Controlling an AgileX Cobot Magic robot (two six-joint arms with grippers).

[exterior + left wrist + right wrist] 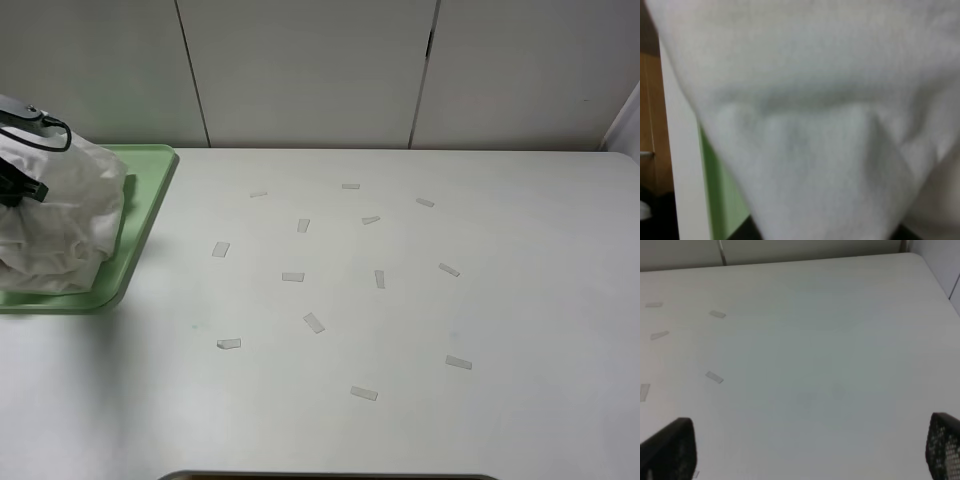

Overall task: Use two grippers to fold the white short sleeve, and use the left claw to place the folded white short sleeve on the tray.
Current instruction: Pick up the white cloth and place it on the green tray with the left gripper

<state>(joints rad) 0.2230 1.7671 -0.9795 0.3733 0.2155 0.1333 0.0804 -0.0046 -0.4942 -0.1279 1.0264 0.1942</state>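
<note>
The white short sleeve is a crumpled bundle over the light-green tray at the far left, its lower folds reaching the tray's surface. The left claw shows as a black piece with a cable, pressed into the cloth and shut on it. In the left wrist view the white short sleeve fills almost the whole picture and hides the fingers; a strip of the tray shows beside it. My right gripper stands open over bare table with nothing between its fingers. It is outside the exterior high view.
Several small pale tape strips lie scattered across the middle of the white table. A panelled wall runs along the table's far edge. A dark edge shows at the table's front.
</note>
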